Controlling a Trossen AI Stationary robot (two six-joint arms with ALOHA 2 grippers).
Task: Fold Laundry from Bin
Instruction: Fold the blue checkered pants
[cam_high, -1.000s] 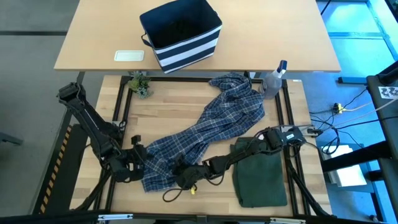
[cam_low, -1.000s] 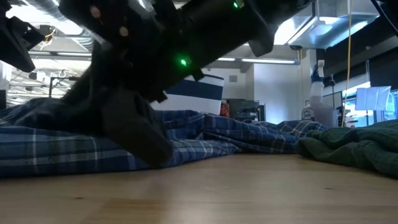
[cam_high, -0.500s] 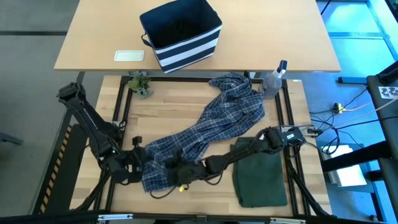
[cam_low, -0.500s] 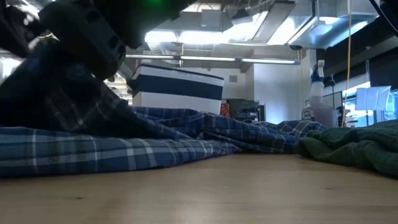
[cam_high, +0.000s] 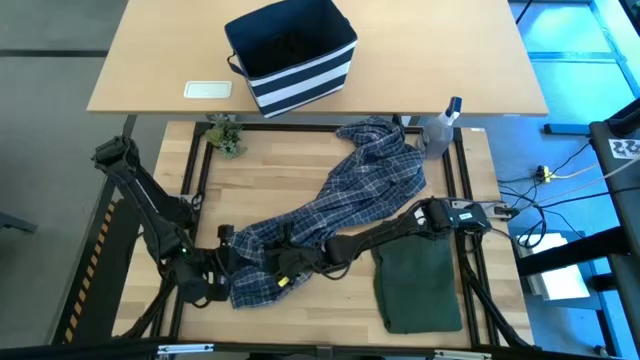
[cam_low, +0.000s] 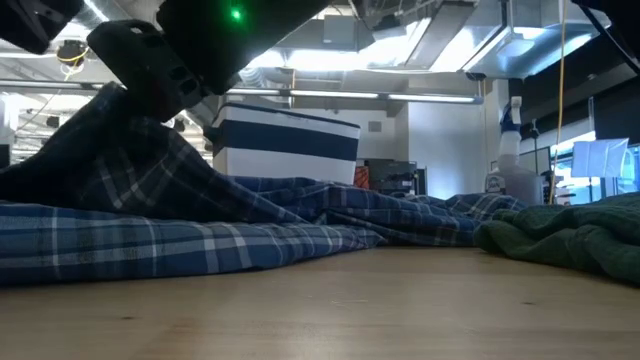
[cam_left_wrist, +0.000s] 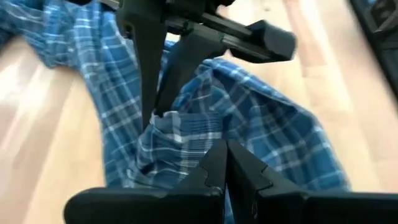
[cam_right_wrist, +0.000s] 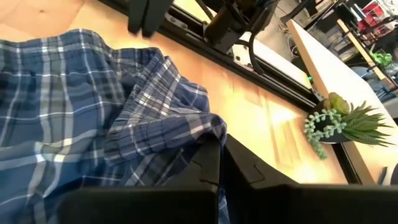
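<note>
On the wooden table (cam_high: 300, 185), the right gripper (cam_high: 283, 268) is clamped on the plaid shirt (cam_high: 340, 195), and the left gripper (cam_high: 232, 262) is shut on nothing (its tips clear of the cloth). The bin (cam_high: 292, 52) stands on the far table, its contents too dark to read.

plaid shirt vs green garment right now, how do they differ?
The plaid shirt sprawls crumpled diagonally across the table; the green garment lies flat, folded into a neat rectangle. Of the two tools, only the right tool pinches the plaid shirt; neither holds the green garment. Both are off the bin.
</note>
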